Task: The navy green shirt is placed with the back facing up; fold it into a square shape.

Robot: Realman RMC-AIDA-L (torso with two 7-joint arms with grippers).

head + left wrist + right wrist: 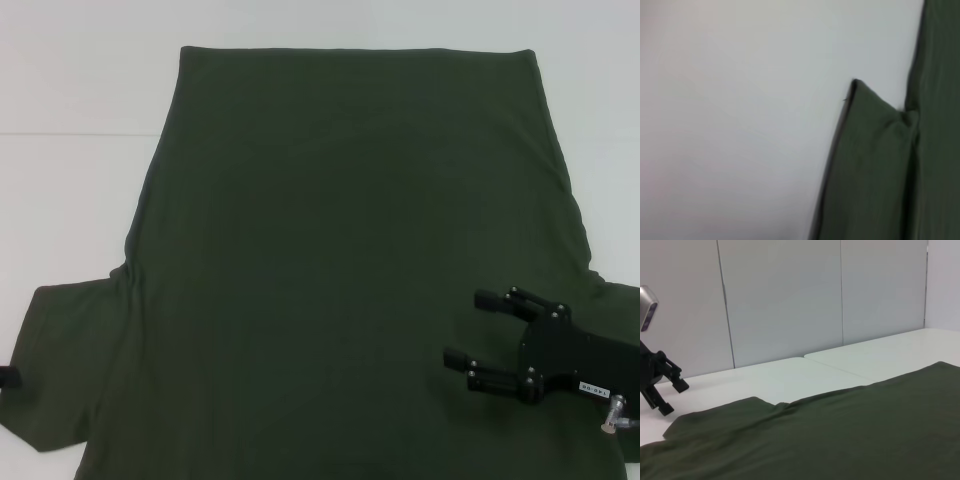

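The white matte table (70,90) carries everything here, and much of it is covered by the navy green shirt (340,260), a large, soft, dark olive cotton T-shirt lying flat with its plain back up, hem at the far side and both short sleeves spread outward at the near side. It runs out from under the right gripper (472,330) toward the far edge and across to the robot's left, so the tool hovers over the shirt's right shoulder region, just inboard of the right sleeve (620,300). That black two-fingered gripper has its fingers spread apart, with nothing between them. The left sleeve (60,370) lies well across the shirt from it. The left gripper (665,390) shows in the right wrist view, poised just above the table beside that sleeve's outer edge, its fingers parted and empty. No fold has been made yet. The cloth looks light, limp and a little clingy rather than slippery; it should drape and crease wherever it is lifted, and will sag if held at one point only. A pinch at the sleeve hem or shoulder seam on each side, taking just the edge layers, seems the best hold for turning the sides inward.
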